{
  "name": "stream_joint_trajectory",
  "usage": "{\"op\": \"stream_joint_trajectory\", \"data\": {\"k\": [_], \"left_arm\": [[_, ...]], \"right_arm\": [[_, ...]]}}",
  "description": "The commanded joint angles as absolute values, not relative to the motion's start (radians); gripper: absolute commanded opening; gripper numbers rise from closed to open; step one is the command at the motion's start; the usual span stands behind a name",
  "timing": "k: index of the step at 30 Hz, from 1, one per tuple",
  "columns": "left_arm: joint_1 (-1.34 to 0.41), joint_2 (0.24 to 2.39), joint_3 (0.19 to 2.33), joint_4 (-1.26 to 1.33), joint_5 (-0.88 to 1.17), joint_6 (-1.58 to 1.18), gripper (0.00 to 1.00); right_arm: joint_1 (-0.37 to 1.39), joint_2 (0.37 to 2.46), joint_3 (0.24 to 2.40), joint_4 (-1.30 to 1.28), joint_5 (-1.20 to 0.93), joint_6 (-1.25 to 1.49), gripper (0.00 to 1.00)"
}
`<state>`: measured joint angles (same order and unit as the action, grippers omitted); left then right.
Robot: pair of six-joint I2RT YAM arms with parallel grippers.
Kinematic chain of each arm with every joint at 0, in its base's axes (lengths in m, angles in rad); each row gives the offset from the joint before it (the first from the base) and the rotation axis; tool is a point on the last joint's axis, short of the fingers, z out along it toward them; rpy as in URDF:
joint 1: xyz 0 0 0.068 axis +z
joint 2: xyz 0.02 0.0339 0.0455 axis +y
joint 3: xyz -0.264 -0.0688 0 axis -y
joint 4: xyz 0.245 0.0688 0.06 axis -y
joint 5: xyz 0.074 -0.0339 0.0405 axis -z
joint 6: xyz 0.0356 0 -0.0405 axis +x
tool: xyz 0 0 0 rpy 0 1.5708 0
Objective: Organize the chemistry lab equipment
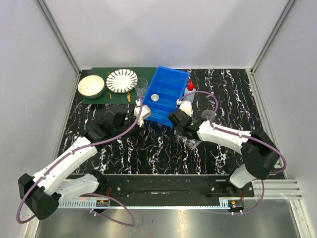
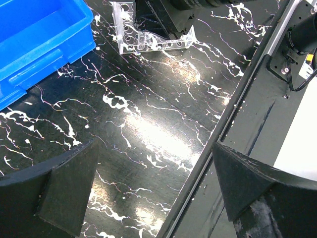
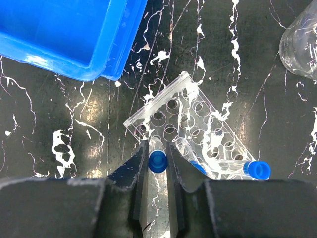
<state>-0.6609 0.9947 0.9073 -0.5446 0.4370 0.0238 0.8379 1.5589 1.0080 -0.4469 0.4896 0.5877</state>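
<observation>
Here, right fingers point(image 3: 131, 173): closed on a blue-capped tube point(image 3: 157, 161); only the right wrist view shows this grip.
Tube rack point(image 3: 183, 124): on the counter point(image 1: 163, 153), at 12 o'clock just beyond that tube.
Second tube point(image 3: 245, 168): on its side at the rack's 4 o'clock corner, right wrist view only.
Left fingers point(image 2: 69, 191): spread wide, empty, above the counter.
Top view only: round lid point(image 1: 155, 97) inside blue bin point(image 1: 173, 84); squeeze bottle point(image 1: 190, 87) at the bin's 2 o'clock; beaker point(image 1: 141, 85) at its 10 o'clock.

The left tool point(image 2: 156, 186) gapes wide, the right tool point(image 3: 157, 159) pinches narrow.
</observation>
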Motion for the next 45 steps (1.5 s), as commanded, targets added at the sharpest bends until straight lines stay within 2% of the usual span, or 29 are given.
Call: {"op": "stream_joint_trajectory", "data": {"k": [1, 24, 25, 26, 29, 31, 33, 39, 45], "left_arm": [[-0.666, 0.991, 0.911, -0.523, 0.433, 0.017, 0.99], [-0.667, 0.994, 0.913, -0.525, 0.439, 0.018, 0.99], [-0.667, 0.994, 0.913, -0.523, 0.437, 0.018, 0.99], [-0.669, 0.996, 0.913, -0.525, 0.436, 0.02, 0.99], [-0.669, 0.996, 0.913, -0.523, 0.439, 0.018, 0.99], [-0.67, 0.997, 0.913, -0.522, 0.439, 0.02, 0.99], [-0.669, 0.997, 0.913, -0.523, 0.437, 0.018, 0.99], [-0.669, 0.999, 0.911, -0.523, 0.436, 0.02, 0.99], [-0.669, 0.999, 0.913, -0.523, 0.436, 0.02, 0.99]], "right_arm": [[0.854, 1.557, 0.986, -0.41, 0.552, 0.583, 0.0], [0.873, 1.549, 0.969, -0.394, 0.595, 0.568, 0.0], [0.873, 1.551, 0.969, -0.393, 0.598, 0.568, 0.02], [0.874, 1.552, 0.968, -0.39, 0.598, 0.569, 0.1], [0.876, 1.552, 0.965, -0.385, 0.597, 0.571, 0.21], [0.877, 1.551, 0.965, -0.384, 0.598, 0.571, 0.25], [0.879, 1.545, 0.968, -0.383, 0.598, 0.571, 0.35], [0.885, 1.52, 0.98, -0.396, 0.601, 0.558, 0.52], [0.9, 1.479, 1.017, -0.436, 0.607, 0.546, 0.61]]}}
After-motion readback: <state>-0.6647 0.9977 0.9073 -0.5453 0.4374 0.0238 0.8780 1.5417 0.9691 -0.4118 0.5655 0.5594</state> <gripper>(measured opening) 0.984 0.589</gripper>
